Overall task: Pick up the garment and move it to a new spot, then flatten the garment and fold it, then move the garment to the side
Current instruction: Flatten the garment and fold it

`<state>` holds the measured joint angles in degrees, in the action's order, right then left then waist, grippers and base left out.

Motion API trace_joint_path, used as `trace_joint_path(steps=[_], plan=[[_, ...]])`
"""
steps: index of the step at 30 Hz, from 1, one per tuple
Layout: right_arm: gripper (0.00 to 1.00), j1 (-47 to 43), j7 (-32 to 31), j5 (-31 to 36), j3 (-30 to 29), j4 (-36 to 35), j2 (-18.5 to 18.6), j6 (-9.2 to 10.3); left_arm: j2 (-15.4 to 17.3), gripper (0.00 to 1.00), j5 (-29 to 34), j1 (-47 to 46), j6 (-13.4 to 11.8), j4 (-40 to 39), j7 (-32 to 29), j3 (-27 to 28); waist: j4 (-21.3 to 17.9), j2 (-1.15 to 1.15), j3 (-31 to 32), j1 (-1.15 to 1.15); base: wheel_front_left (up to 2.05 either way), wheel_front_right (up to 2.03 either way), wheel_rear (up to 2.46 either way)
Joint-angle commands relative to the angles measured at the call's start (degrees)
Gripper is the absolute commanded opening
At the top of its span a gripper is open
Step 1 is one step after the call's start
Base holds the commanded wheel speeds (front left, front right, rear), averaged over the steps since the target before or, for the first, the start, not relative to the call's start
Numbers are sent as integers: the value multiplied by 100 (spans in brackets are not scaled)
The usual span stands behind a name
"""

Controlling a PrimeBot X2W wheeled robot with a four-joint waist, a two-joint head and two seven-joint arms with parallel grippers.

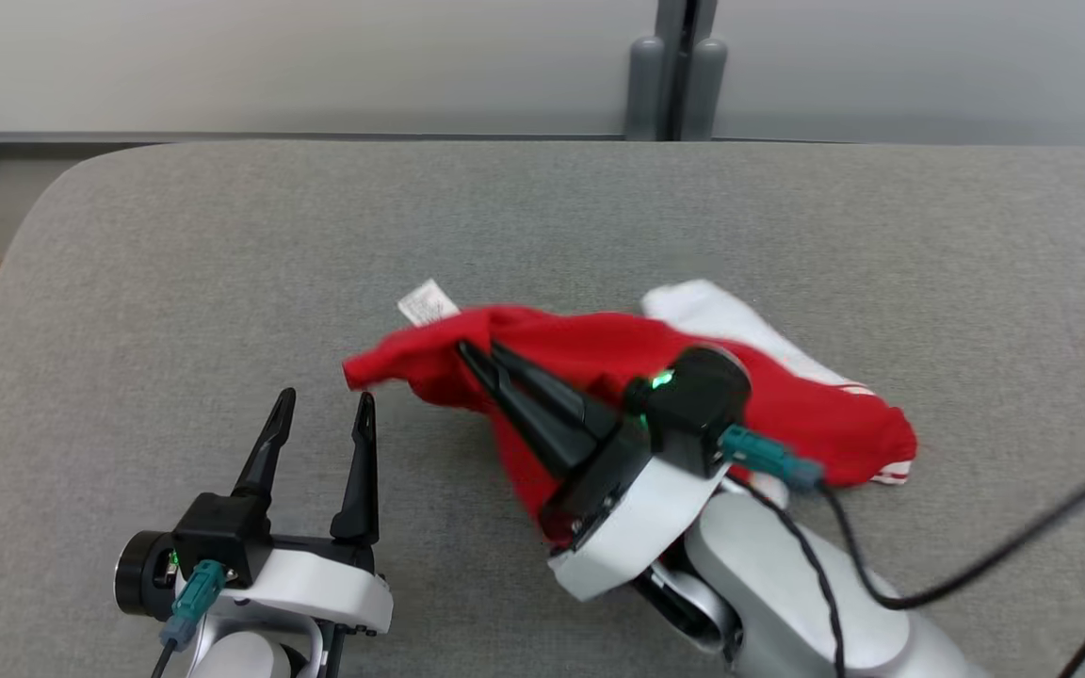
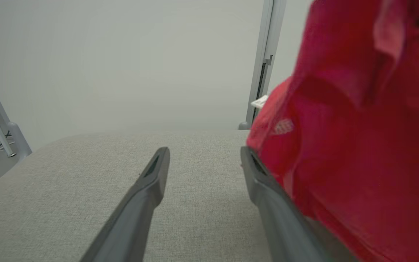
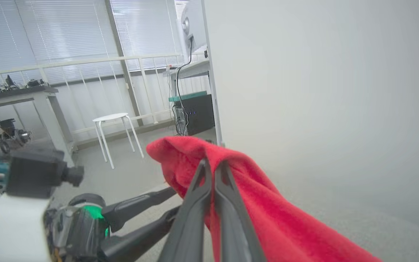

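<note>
Head view: the right arm slants up-left, its right end effector (image 1: 478, 350) clamped on the one red garment (image 1: 787, 414) at mid-tabletop (image 1: 222, 264); the left end effector (image 1: 327, 400) points up, its fingers apart. Left wrist view: two spread fingers, garment beside the right one. Right wrist view: closed fingers pinch red cloth.

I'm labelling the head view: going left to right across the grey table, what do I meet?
Open left gripper with two dark fingers → small white fabric label → right gripper, shut on the red garment → black cable at the far right.
</note>
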<state>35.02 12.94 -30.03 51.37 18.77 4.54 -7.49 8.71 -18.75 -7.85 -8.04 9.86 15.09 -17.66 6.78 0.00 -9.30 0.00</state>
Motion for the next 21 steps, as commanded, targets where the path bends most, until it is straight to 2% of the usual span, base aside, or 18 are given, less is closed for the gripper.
trace_joint_path(steps=[1,6,11,16,21], plan=[[0,66,65,28,-79,-132,7,0,30,100,34,24,30,-15,5,25,-72,0,44,0,0,0,0],[0,-85,179,159,-794,-1109,0,0,61,100,45,118,14,-31,5,65,-347,0,104,0,0,0,0],[0,-936,148,310,-2044,-1674,239,0,65,100,54,86,36,-43,5,54,-569,0,88,0,0,0,0],[0,-2079,-168,441,-3186,-1794,492,0,93,100,52,53,35,-57,5,72,-764,0,38,0,0,0,0],[0,-2954,-406,466,-4079,-1434,533,0,137,100,58,13,27,-69,6,73,-903,0,-19,0,0,0,0]])
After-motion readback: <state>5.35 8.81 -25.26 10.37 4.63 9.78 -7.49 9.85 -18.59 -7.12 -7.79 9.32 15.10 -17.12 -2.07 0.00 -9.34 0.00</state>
